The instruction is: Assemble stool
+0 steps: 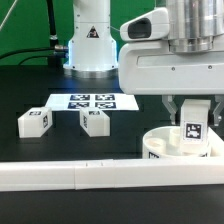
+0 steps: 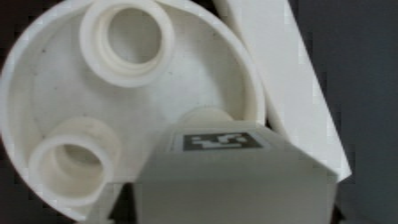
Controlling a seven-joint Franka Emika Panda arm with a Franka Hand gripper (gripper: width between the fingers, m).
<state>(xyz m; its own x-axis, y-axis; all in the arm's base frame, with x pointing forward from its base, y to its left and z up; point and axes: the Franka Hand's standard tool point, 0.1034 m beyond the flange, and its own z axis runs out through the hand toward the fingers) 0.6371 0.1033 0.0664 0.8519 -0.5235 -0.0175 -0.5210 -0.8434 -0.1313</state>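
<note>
The round white seat [image 1: 158, 148] lies at the exterior view's lower right, against the border rail. My gripper [image 1: 192, 116] is shut on one tagged white leg [image 1: 192, 131] and holds it upright over the seat, its lower end at or in the seat's top. In the wrist view the leg [image 2: 222, 150] sits between my fingers, gripper [image 2: 222, 205], above the seat [image 2: 54, 95], whose two round sockets [image 2: 128, 40] [image 2: 71, 165] show. Two more tagged legs [image 1: 35, 121] [image 1: 95, 119] lie on the black table at the exterior view's left.
The marker board [image 1: 85, 101] lies flat behind the two loose legs. The long white border rail [image 1: 60, 176] runs along the front; it also shows beside the seat in the wrist view [image 2: 285, 60]. The robot's base [image 1: 90, 40] stands at the back.
</note>
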